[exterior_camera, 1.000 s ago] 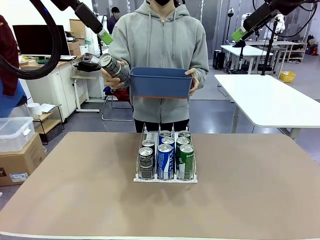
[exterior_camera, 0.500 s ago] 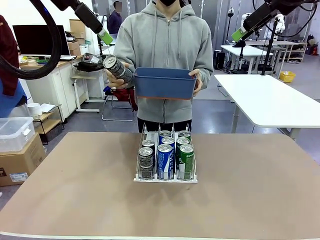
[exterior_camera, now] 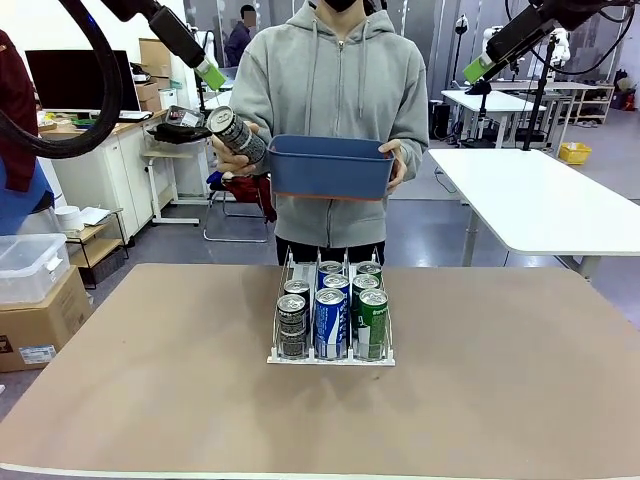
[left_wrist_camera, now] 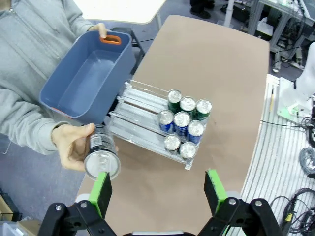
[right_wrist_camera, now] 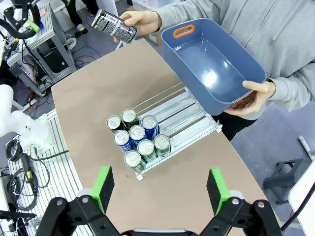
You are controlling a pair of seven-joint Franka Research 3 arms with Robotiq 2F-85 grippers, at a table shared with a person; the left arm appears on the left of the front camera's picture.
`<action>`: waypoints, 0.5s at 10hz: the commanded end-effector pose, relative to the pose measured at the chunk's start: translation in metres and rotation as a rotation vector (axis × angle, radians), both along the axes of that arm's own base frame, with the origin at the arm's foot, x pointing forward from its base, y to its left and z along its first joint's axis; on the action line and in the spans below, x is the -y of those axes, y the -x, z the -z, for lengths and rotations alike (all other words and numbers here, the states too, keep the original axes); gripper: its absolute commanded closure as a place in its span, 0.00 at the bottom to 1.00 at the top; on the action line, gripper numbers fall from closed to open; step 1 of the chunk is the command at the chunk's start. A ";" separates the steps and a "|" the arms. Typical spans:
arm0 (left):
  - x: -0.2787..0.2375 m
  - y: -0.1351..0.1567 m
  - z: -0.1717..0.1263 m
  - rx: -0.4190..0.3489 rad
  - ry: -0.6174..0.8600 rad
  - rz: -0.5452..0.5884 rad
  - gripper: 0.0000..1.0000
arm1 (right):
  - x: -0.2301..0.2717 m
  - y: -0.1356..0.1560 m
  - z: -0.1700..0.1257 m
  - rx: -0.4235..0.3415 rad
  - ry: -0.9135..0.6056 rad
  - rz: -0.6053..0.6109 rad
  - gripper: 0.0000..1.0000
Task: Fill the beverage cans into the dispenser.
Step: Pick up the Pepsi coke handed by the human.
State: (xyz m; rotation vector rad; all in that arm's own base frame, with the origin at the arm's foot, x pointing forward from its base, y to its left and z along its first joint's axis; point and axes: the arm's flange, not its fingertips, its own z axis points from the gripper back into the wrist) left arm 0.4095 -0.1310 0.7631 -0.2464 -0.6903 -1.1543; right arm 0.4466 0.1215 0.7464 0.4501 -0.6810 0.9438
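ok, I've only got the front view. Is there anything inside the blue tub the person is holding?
Observer: No. The right wrist view looks into the tub and it is bare.
Operator: Room in the dispenser?
Observer: Yes. From above, the eight cans bunch at the robot's end of the dispenser, and the person's end of every lane is bare.
Operator: Grippers?
Observer: Left gripper and right gripper are both open, with nothing between the fingers.
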 end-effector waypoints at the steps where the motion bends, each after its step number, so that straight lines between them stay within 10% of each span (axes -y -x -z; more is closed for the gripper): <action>1: 0.003 -0.009 0.013 0.109 -0.083 -0.063 0.00 | 0.001 -0.002 -0.001 -0.001 -0.001 -0.002 0.00; 5: -0.001 -0.031 0.030 0.142 -0.065 -0.159 0.00 | 0.001 -0.002 -0.001 -0.001 -0.001 -0.002 0.00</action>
